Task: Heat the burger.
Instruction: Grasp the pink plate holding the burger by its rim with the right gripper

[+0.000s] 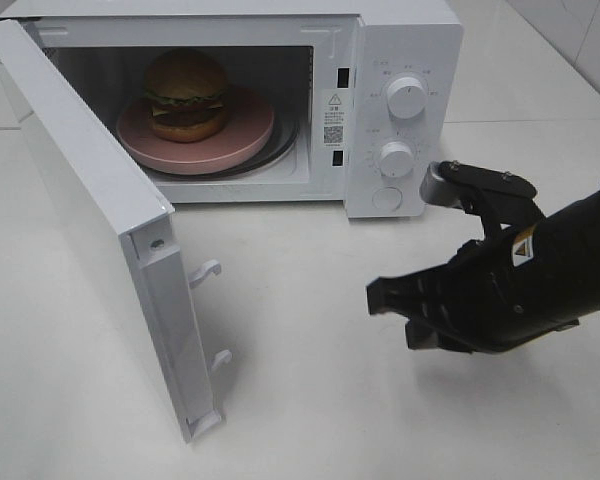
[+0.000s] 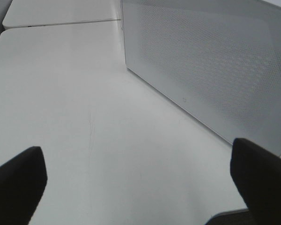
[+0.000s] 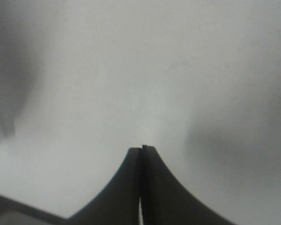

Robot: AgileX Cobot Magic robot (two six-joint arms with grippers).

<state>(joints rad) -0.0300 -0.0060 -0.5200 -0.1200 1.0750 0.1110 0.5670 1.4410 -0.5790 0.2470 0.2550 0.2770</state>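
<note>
inside now: burger on its plate, microwave door wide open

plainly, the burger [image 1: 186, 95] sits upright on a round pink plate [image 1: 250, 135] in the cooking chamber of a white microwave [image 1: 400, 40], a little towards the back of the plate. the door [image 1: 80, 200] is swung fully out to the left of the high view, its inner face turned to the right and two white latch hooks [image 1: 206, 270] sticking out of its edge. on the control panel to the right of the chamber are two round knobs [image 1: 407, 97], one above the other, with a round button [image 1: 387, 198] below them.

the right end effector [image 1: 375, 297] hangs over the white bench [image 1: 310, 400] in front of the microwave, below the control panel and well apart from the door, pointing left. its wrist view shows the two dark fingers [image 3: 126, 187] pressed flat together with nothing between them, so it is clenched and empty.

the left end effector [image 2: 136, 152] appears only in its own wrist view. its fingers are spread wide apart, released, holding nothing, over bare bench near a white panel [image 2: 210, 61] with a fine dotted mesh
</note>
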